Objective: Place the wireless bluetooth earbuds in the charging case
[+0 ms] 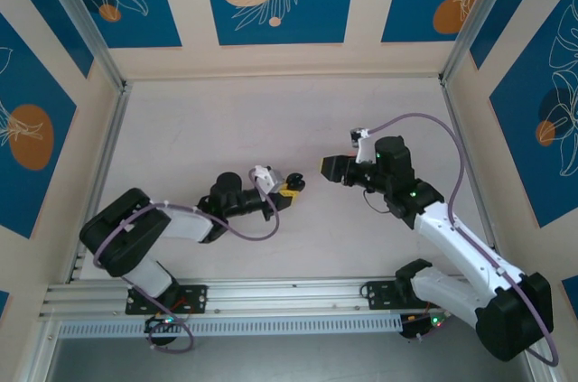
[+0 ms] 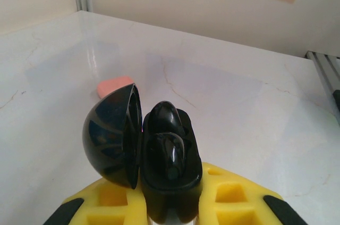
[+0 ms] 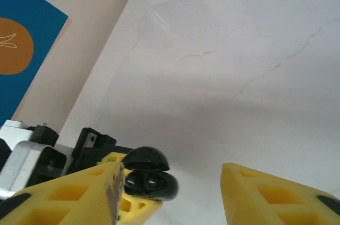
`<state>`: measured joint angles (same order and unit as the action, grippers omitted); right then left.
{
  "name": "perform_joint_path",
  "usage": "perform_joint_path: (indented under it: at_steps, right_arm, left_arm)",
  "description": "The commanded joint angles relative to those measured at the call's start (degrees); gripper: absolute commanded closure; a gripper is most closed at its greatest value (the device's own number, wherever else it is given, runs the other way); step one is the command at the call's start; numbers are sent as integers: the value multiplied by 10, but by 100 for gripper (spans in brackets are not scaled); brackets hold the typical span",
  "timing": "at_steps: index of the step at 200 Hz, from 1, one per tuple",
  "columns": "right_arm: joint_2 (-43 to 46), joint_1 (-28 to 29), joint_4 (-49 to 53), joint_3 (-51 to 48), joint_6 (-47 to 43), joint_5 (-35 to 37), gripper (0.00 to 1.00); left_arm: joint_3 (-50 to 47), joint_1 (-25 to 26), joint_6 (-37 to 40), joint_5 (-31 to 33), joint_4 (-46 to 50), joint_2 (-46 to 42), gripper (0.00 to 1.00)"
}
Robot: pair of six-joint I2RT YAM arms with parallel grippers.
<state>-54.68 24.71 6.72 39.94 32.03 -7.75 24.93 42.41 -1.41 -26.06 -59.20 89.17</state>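
- Left tool pinches the black charging case, bottom centre of the left wrist view.
- Case lid hangs open to the left; a black earbud sits inside.
- Right tool is spread with nothing between, facing the case, near but apart, at the centre of the top view.
- Small pink object lies on the counter behind the lid.

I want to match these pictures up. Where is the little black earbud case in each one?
Top external: the black case is mid-table, at the tip of the left gripper.
Left wrist: bottom centre, lid swung open.
Right wrist: low, left of centre.
Shared landmark: the left gripper's yellow fingers clamped on the case.
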Motion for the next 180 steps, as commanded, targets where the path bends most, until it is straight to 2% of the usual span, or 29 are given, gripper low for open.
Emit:
perform_joint_path:
  at_steps: [1,25,50,96,120,138,180]
  right_arm:
    - [34,-19,8,-13,-30,-26,42]
    - [59,-49,4,-24,-65,-65,36]
    - [63,-78,1,-26,-157,-155,27]
    - [51,-86,12,-7,-332,-274,23]
    - [42,-85,13,2,-403,-317,9]
    - [18,-83,71,34,-492,-353,9]
    - [-45,-62,217,109,-679,-355,11]
  left_arm:
    - [-10,5,15,-27,49,-44,89]
    - [-13,5,32,-35,97,-83,90]
    - [-17,5,48,-39,128,-110,89]
    - [-19,5,74,-45,176,-145,89]
    - [-17,4,84,-54,195,-159,89]
    - [-14,6,97,-57,218,-167,89]
    - [-8,5,120,-62,250,-179,89]
